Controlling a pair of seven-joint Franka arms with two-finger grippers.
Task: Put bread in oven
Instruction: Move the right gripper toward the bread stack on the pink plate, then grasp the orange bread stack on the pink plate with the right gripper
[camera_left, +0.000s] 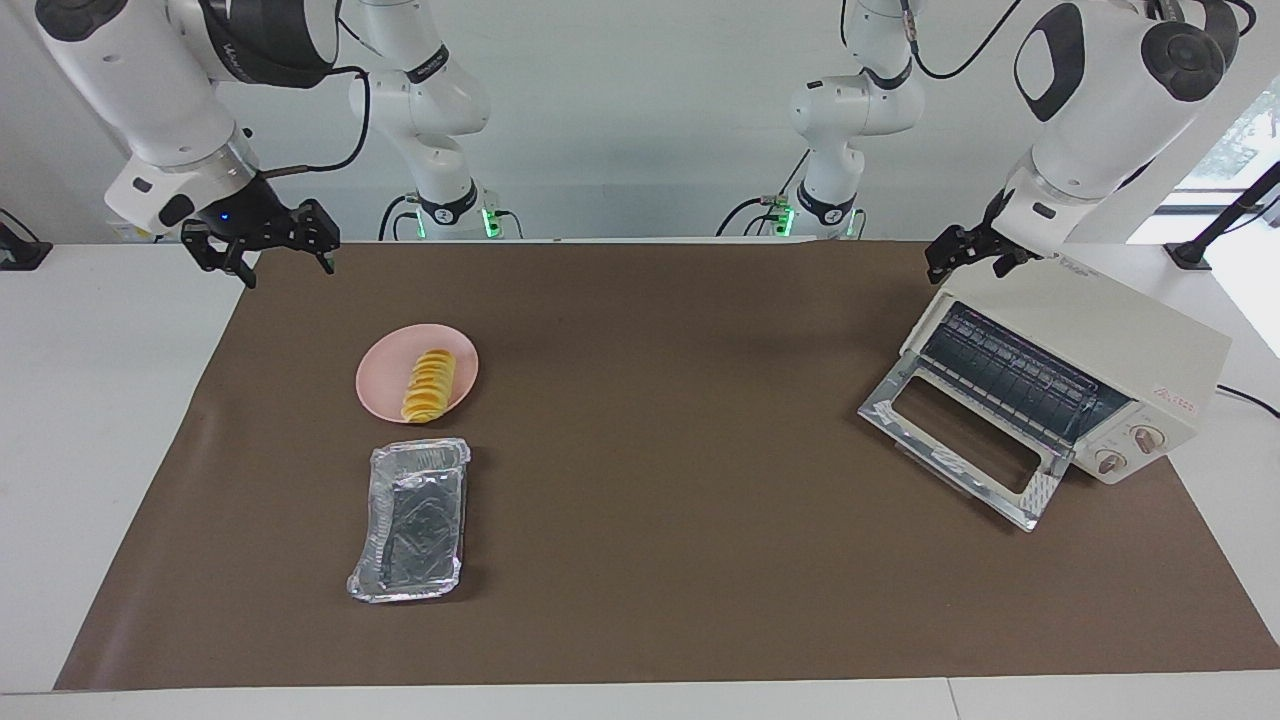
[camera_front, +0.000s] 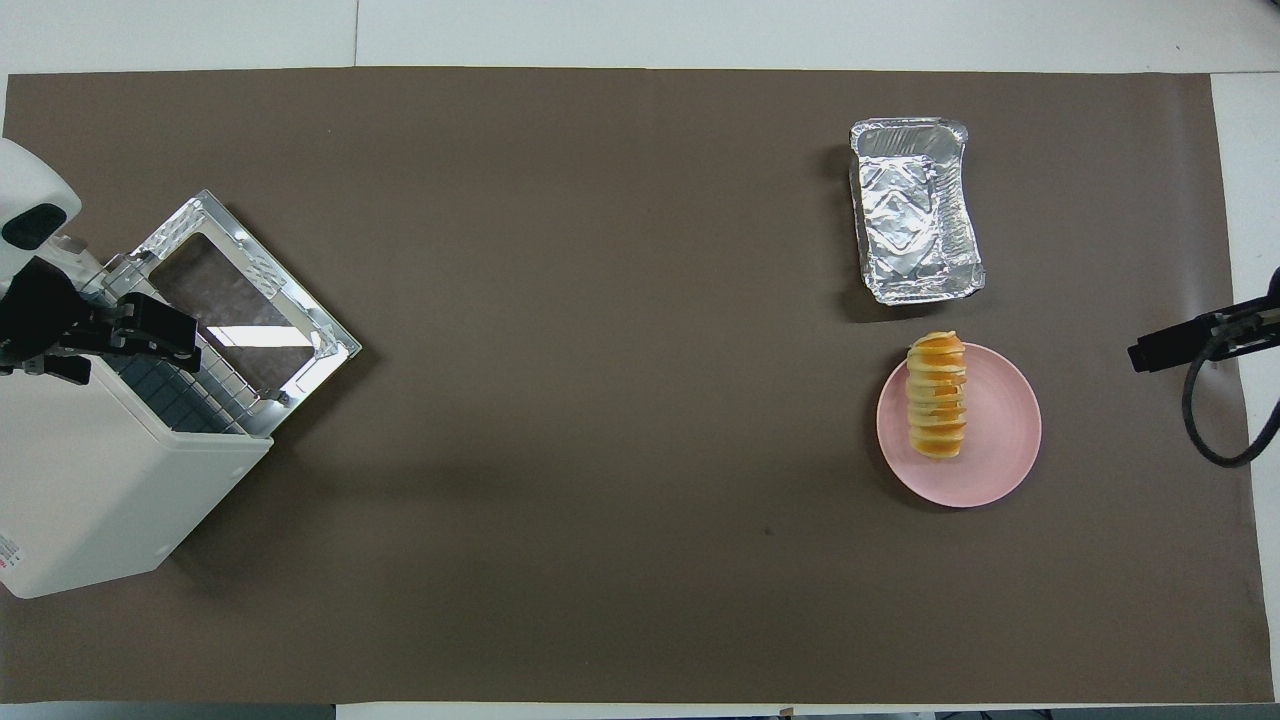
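The bread (camera_left: 428, 385) is a yellow-orange ridged loaf lying on a round pink plate (camera_left: 385, 375) toward the right arm's end of the table; it also shows in the overhead view (camera_front: 937, 395). The cream-white oven (camera_left: 1120, 350) stands at the left arm's end with its glass door (camera_left: 960, 440) dropped open and the dark rack showing. My right gripper (camera_left: 280, 265) is open and empty, up in the air over the mat's edge, apart from the plate. My left gripper (camera_left: 968, 265) is open and empty over the oven's top corner (camera_front: 120, 335).
A crinkled silver foil tray (camera_left: 410, 520) lies on the brown mat (camera_left: 660, 500), just farther from the robots than the plate. It also shows in the overhead view (camera_front: 915, 210). White table surface borders the mat at both ends.
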